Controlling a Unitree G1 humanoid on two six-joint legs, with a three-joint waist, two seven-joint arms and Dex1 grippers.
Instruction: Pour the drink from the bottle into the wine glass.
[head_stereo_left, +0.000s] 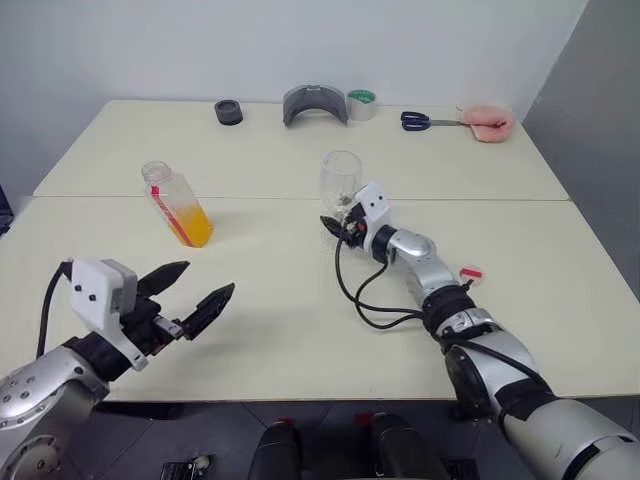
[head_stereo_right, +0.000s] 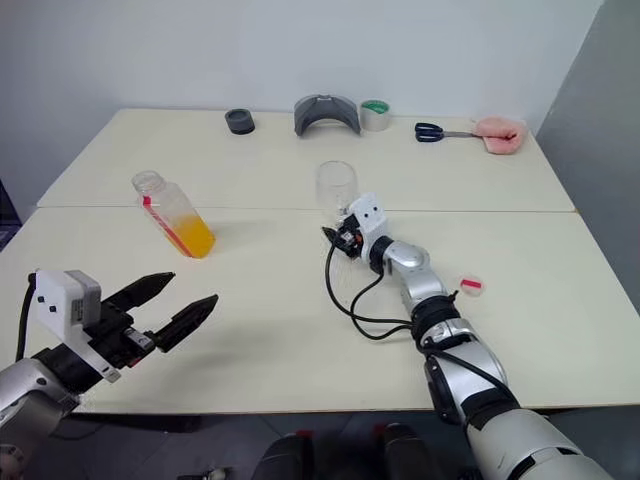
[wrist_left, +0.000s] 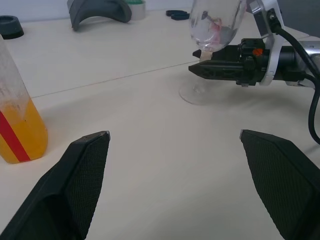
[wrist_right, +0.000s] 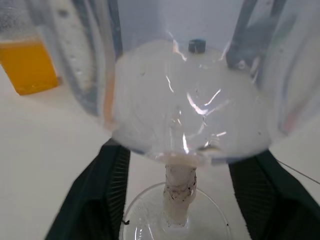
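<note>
The bottle (head_stereo_left: 180, 205) stands uncapped on the table's left side, leaning slightly, with the orange drink (head_stereo_left: 192, 228) filling its lower part. The wine glass (head_stereo_left: 340, 180) stands upright mid-table, and I see no liquid in its bowl. My right gripper (head_stereo_left: 335, 225) is open, one finger on each side of the stem (wrist_right: 179, 192), with gaps to it. My left gripper (head_stereo_left: 210, 277) hangs open and empty near the front edge, short of the bottle. A red and white cap (head_stereo_left: 470, 273) lies to the right of my right arm.
Along the far edge lie a black round piece (head_stereo_left: 229, 112), a grey curved object (head_stereo_left: 314, 104), a tape roll (head_stereo_left: 361, 103), scissors (head_stereo_left: 425, 121) and a pink object (head_stereo_left: 487, 122). A seam (head_stereo_left: 250, 198) joins two tables. A black cable (head_stereo_left: 365, 300) loops under the right wrist.
</note>
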